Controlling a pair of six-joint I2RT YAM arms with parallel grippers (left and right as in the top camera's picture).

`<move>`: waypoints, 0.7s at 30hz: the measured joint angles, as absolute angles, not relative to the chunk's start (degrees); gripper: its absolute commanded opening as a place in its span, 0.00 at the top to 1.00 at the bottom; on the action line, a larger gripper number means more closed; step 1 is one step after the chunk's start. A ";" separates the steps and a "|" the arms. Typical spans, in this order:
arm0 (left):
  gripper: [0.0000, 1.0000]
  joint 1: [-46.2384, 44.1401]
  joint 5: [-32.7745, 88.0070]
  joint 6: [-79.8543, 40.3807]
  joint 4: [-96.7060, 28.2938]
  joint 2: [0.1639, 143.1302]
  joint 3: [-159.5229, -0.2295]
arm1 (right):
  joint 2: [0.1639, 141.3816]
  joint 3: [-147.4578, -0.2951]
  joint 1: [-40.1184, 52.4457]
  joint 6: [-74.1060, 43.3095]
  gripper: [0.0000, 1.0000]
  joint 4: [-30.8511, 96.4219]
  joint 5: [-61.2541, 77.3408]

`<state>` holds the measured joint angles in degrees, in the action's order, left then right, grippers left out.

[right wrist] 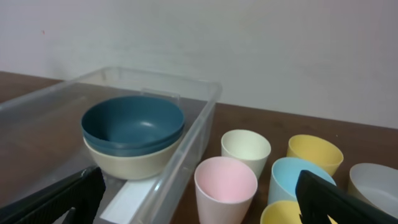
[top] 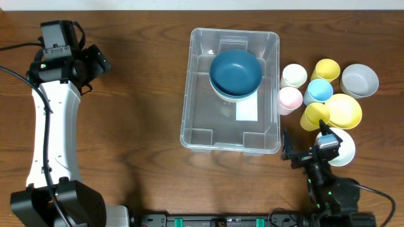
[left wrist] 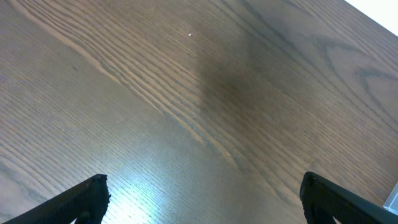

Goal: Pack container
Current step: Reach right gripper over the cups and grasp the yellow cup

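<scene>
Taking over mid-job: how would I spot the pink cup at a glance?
Find the large clear container in the middle of the table and look just outside its right wall. The pink cup stands upright there, just nearer the robot than the cream cup, with the light blue cup on its right. It is the only pink piece.

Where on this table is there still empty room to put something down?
The widest bare patch is the table between the left arm and the bin. Inside the bin, the near half of the floor, in front of the stacked bowls, is free. Right of the bin it is crowded: cups and loose bowls packed close together.
</scene>
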<state>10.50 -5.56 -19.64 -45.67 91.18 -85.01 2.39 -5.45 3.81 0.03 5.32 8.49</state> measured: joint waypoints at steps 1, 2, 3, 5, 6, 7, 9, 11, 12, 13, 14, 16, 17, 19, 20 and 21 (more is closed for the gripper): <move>0.02 10.50 -5.56 -19.64 -45.69 91.18 -85.01 | 3.25 -7.70 3.81 -0.16 0.01 7.57 7.77; 0.02 10.50 -5.56 -19.64 -45.69 91.18 -85.01 | 4.67 -11.22 3.81 -0.34 0.01 10.72 6.37; 0.02 10.50 -5.56 -19.62 -45.69 91.18 -85.01 | 5.96 -14.24 3.81 -0.43 0.01 13.19 5.08; 0.02 10.50 -5.56 -19.64 -45.71 91.18 -85.01 | 9.10 -21.87 3.81 -0.71 0.01 19.18 1.41; 0.02 10.50 -5.54 -19.64 -45.69 91.18 -85.01 | 11.14 -26.41 3.81 -0.89 0.01 23.09 -0.89; 0.02 10.50 -5.56 -19.64 -45.74 91.18 -85.01 | 13.19 -30.44 3.81 -0.86 0.01 25.71 -2.96; 0.02 10.50 -5.56 -19.64 -45.74 91.18 -85.01 | 18.20 -39.24 3.81 -0.91 0.01 31.79 -7.09; 0.02 10.50 -5.58 -19.62 -45.74 91.18 -85.01 | 23.68 -47.13 3.81 -0.89 0.01 37.98 -10.37; 0.02 10.50 -5.56 -19.64 -45.74 91.18 -85.01 | 26.39 -50.35 3.81 -0.86 0.01 40.07 -11.57; 0.02 10.50 -5.56 -19.64 -45.71 91.18 -85.01 | 28.58 -52.71 3.79 -0.82 0.01 41.93 -12.43; 0.02 10.50 -5.58 -19.64 -45.74 91.18 -85.01 | 31.16 -55.16 3.79 -0.78 0.01 43.66 -13.15; 0.02 10.50 -5.56 -19.64 -45.76 91.18 -85.01 | 36.10 -59.05 3.33 -0.69 0.01 46.54 -14.04; 0.02 10.50 -5.58 -19.64 -45.71 91.18 -85.01 | 38.87 -60.80 2.72 -0.64 0.01 47.90 -14.15; 0.02 10.50 -5.58 -19.64 -45.74 91.18 -85.01 | 43.16 -62.70 1.15 -0.60 0.01 49.04 -14.00; 0.02 10.50 -5.56 -19.64 -45.71 91.18 -85.01 | 45.69 -63.37 -0.32 -0.60 0.01 49.45 -13.26; 0.02 10.50 -5.58 -19.64 -45.74 91.18 -85.01 | 47.20 -63.64 -1.56 -0.58 0.01 49.67 -12.69</move>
<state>10.50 -5.58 -19.64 -45.74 91.18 -85.01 47.20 -63.64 -1.56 -0.58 49.67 -12.69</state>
